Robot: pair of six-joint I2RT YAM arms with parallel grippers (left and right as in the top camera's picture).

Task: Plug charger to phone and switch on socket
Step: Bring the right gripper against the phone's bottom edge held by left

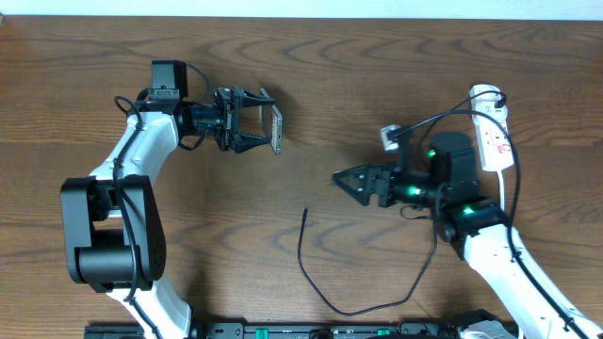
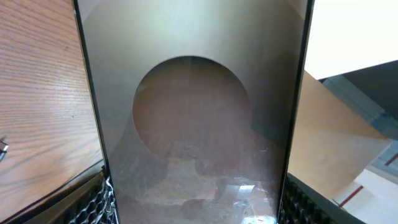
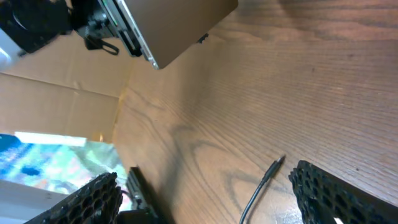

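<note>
My left gripper [image 1: 262, 121] is shut on the phone [image 1: 277, 129] and holds it on edge above the table at the upper left. In the left wrist view the phone [image 2: 193, 106] fills the frame, pale grey screen with a brownish round shape, between both fingers [image 2: 196, 202]. The charger cable [image 1: 311, 278] lies in a loop on the table, its plug tip [image 1: 306, 212] free. My right gripper [image 1: 345, 179] is open and empty, up and right of the tip. In the right wrist view the tip [image 3: 277, 165] lies between the open fingers [image 3: 205, 196]. The white socket [image 1: 492, 132] lies at the far right.
The right wrist view shows the held phone [image 3: 180, 25] ahead at the top. The socket's white cord [image 1: 513, 174] runs down beside the right arm. The arm bases stand along the table's front edge [image 1: 301, 330].
</note>
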